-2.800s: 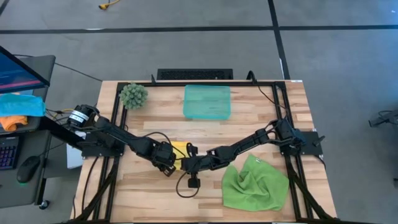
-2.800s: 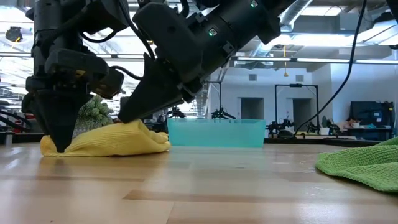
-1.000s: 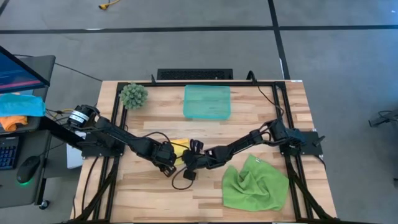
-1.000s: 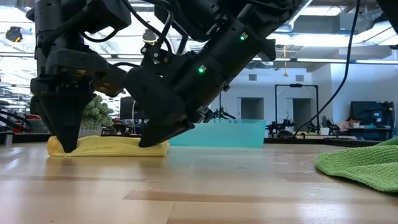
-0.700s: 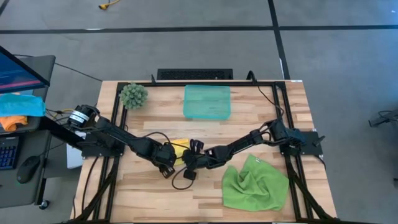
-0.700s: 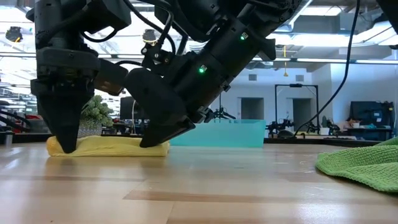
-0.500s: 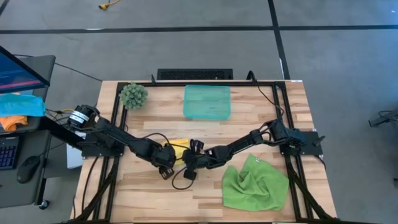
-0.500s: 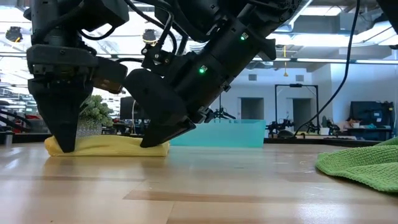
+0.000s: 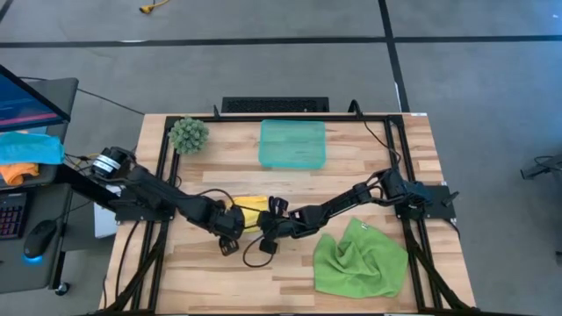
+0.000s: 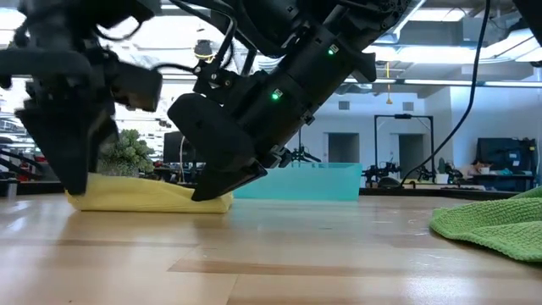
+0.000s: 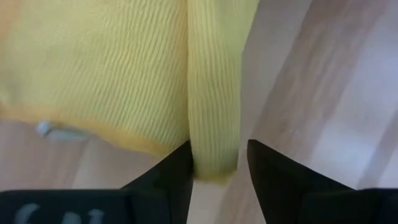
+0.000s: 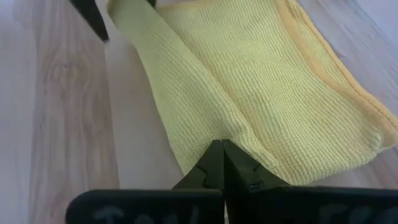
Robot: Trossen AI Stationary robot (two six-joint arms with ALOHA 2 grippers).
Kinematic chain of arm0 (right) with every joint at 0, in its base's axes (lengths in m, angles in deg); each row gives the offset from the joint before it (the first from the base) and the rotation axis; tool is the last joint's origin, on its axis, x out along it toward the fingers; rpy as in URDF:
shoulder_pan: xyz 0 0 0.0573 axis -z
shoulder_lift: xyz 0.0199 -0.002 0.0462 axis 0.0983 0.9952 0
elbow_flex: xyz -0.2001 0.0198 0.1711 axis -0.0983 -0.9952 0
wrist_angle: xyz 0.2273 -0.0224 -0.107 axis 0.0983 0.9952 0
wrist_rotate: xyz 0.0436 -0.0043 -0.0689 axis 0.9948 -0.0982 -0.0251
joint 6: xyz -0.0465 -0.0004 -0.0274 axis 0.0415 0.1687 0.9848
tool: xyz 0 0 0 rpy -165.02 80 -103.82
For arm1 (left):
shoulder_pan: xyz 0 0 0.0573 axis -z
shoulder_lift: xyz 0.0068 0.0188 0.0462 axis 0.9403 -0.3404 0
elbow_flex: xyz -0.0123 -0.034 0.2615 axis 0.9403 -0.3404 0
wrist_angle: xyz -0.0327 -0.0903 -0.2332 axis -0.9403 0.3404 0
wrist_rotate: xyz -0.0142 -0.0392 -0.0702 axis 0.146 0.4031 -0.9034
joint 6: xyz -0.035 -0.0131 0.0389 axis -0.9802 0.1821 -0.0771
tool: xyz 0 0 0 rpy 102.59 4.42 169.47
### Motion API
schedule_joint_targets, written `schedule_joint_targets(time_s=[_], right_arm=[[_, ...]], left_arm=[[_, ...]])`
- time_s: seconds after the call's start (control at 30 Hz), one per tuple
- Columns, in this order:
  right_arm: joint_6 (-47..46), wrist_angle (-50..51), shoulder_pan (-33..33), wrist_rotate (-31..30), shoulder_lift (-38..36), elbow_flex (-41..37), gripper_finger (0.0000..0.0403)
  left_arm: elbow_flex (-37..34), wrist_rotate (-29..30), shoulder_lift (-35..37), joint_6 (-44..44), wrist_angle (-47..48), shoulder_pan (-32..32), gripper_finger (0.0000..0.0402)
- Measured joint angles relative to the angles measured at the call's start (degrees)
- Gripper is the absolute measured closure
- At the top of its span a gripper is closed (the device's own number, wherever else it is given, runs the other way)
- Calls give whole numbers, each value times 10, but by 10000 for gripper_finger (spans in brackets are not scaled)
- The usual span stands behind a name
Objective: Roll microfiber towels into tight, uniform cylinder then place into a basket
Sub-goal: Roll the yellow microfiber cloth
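**Yellow towel mid-roll, both arms on it**

Left gripper (image 9: pixel 230 235) sits at the left end of the folded bright yellow microfiber towel (image 9: pixel 248 208), fingers parted around the rolled edge, not clamped. Right gripper (image 9: pixel 268 230) is pinched shut on the fold's other end. The roll's long axis runs between them. The crumpled light green towel (image 9: pixel 359 262) waits right; the shallow translucent teal plastic basket (image 9: pixel 292 144) is well behind.

yellow towel (image 9: pixel 248 207) mostly covered by both arms from above, left gripper (image 10: pixel 72 161) motion-blurred in the low view, green towel (image 10: pixel 495 224) cut off at that frame's edge
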State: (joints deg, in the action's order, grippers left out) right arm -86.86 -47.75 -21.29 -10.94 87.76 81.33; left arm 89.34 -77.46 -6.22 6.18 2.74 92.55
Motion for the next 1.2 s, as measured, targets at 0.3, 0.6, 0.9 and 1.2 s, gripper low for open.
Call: schedule_joint_targets(time_s=[0.3, 0.6, 0.9, 1.2], right_arm=[[-5, 9, 0, 2, 0, 0, 390], [-5, 9, 0, 2, 0, 0, 389], [-5, 9, 0, 3, 0, 0, 388], [-5, 11, -1, 7, 0, 0, 388]], left_arm=[[1, 162, 86, 42, 0, 92, 257], [2, 238, 28, 135, -101, 164, 258], [2, 274, -38, 120, -93, 139, 258], [2, 297, -37, 59, -44, 117, 258]])
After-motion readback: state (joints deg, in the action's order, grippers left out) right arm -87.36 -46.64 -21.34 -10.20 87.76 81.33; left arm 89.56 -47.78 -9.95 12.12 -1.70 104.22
